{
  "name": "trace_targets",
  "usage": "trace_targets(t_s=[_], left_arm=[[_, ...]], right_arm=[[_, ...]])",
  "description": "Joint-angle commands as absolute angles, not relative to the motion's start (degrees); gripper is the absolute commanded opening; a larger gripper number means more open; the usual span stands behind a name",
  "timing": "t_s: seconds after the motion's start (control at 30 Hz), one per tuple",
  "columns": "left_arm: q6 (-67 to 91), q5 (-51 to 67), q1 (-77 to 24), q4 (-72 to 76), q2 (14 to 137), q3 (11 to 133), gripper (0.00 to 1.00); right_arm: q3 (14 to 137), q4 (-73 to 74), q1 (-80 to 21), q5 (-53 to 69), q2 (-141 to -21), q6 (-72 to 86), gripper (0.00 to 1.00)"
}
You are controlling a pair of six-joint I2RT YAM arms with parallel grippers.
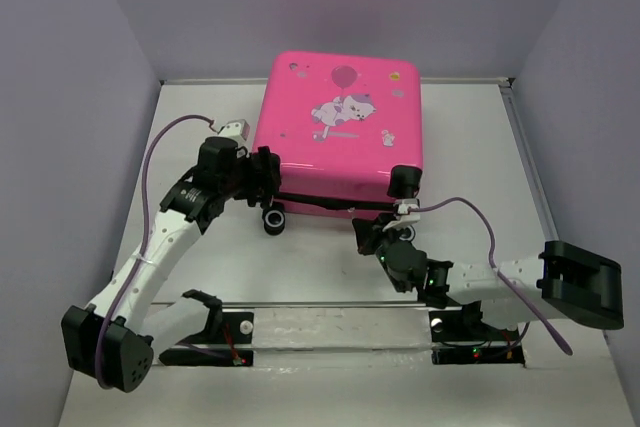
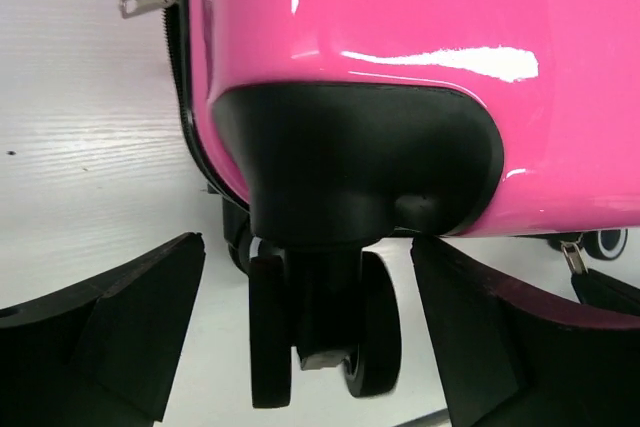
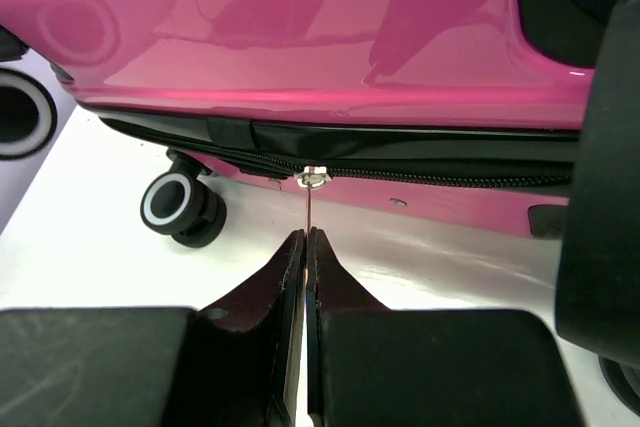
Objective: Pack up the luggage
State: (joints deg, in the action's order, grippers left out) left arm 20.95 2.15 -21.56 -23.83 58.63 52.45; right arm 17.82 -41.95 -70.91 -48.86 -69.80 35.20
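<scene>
At the left of the top view, the left gripper (image 1: 262, 177) was held with fingers spread apart, either side of a corner wheel (image 2: 320, 332), nothing grasped. The luggage (image 1: 340, 127) was laid flat at upper centre of the table (image 1: 300, 267), lid down. Below its right corner, the right gripper (image 3: 303, 247) was pinched closed around the zipper pull (image 3: 309, 202). Packing was judged nearly finished; how much zipping was left could not be told
</scene>
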Motion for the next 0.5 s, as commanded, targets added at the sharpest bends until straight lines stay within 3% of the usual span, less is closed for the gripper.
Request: trace_targets(t_s=[0.0,0.07,0.2,0.23,0.3,0.33,0.47], left_arm=[[19.8,9.8,-21.4,-17.7,61.5,54.1,0.88],[20.3,12.2,-21.4,-16.1,61.8,52.7,0.75],[20.7,15.6,-21.4,-14.6,61.6,50.5,0.60],[20.7,16.1,-21.4,-14.2,61.5,50.0,0.41],[21.9,19.4,-21.5,-12.7,61.1,49.3,0.15],[22.5,19.4,-21.5,-11.7,61.0,49.0,0.09],[28.6,21.7,-26.6,-6.3,61.0,50.3,0.06]], right_arm=[[19.1,-38.0,-71.5,-46.7,-69.7,36.1,0.07],[19.5,-36.3,-71.5,-46.4,-69.6,36.6,0.07],[19.6,-35.1,-71.5,-45.9,-69.1,36.7,0.07],[20.3,-34.7,-71.5,-45.7,-69.1,36.5,0.07],[22.2,-34.0,-71.0,-44.7,-69.9,35.3,0.07],[22.2,-33.7,-71.0,-44.2,-70.5,34.8,0.07],[29.5,-34.8,-71.0,-39.3,-77.2,30.5,0.07]])
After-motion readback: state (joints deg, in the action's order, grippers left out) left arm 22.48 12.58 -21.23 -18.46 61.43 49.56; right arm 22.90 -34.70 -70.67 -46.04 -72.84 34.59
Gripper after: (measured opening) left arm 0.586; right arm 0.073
